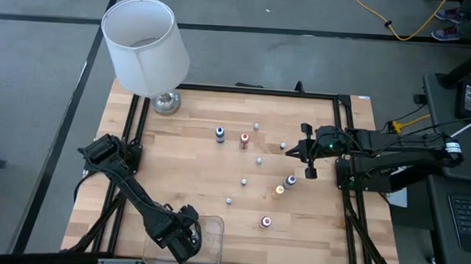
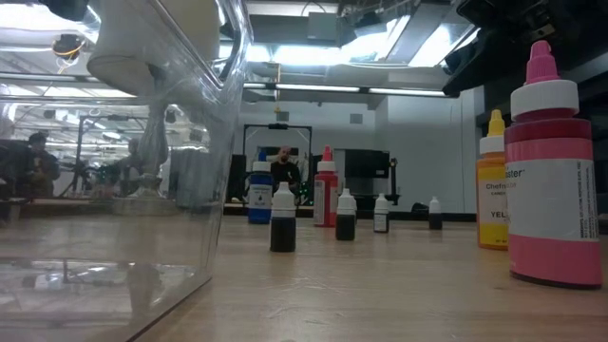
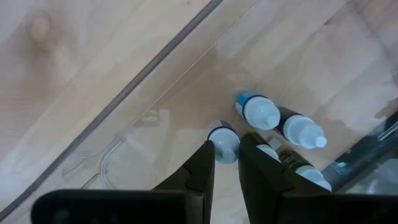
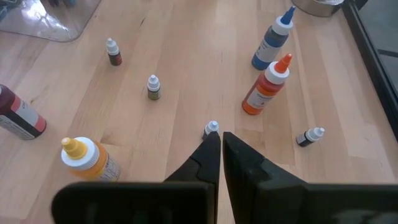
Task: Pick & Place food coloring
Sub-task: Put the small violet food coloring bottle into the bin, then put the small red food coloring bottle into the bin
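The food coloring is many little bottles with pale tops. Several small ones (image 1: 259, 160) stand scattered on the wooden table among bigger blue (image 1: 219, 133), red (image 1: 244, 140), yellow (image 1: 279, 190) and pink (image 1: 265, 222) ones. More small bottles (image 3: 258, 111) lie inside a clear plastic container (image 1: 210, 228) at the table's near edge. My left gripper (image 3: 227, 158) hangs over that container, slightly open above one small bottle. My right gripper (image 4: 221, 140) is shut, raised over the table's right half. A small bottle's pale top (image 4: 211, 129) shows just past its fingertips; they do not touch it. My left gripper has a small dark bottle with a pale cap (image 3: 224, 142) just past its two fingertips. The fingers come from above, pointing down, and the cap faces up along them. Whether the bottle's base rests on the container's floor I cannot tell.
A big white lamp shade (image 1: 147, 42) on a metal base (image 1: 166, 102) stands at the far left corner. A black frame (image 1: 345, 113) borders the table. The container's clear wall (image 2: 223, 142) rises at the near edge.
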Action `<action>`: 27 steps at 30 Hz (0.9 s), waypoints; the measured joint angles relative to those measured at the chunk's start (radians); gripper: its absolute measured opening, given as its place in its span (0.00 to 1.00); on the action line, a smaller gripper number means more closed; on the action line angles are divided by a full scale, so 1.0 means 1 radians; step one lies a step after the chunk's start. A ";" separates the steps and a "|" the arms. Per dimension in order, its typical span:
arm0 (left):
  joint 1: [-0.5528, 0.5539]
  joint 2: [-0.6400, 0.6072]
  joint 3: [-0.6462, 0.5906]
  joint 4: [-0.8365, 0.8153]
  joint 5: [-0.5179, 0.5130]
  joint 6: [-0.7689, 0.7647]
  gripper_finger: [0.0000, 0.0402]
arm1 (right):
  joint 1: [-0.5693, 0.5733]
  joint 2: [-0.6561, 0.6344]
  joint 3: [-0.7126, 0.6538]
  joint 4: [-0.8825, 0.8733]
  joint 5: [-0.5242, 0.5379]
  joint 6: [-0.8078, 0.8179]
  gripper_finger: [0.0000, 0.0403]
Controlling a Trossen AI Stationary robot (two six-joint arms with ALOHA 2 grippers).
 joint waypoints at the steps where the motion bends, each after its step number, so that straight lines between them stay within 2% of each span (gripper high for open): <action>1: 0.000 0.000 0.000 0.000 0.000 -0.001 0.16 | 0.000 0.000 0.000 0.000 0.000 0.000 0.06; 15: 0.000 0.000 0.031 -0.036 -0.002 -0.001 0.30 | 0.000 0.000 0.000 0.000 0.000 0.000 0.06; 20: 0.017 -0.002 0.172 -0.213 -0.024 0.058 0.33 | 0.000 0.000 0.000 0.000 0.000 0.000 0.06; 27: 0.069 -0.005 0.446 -0.489 -0.182 0.200 0.33 | 0.000 0.000 0.000 0.000 0.000 0.000 0.06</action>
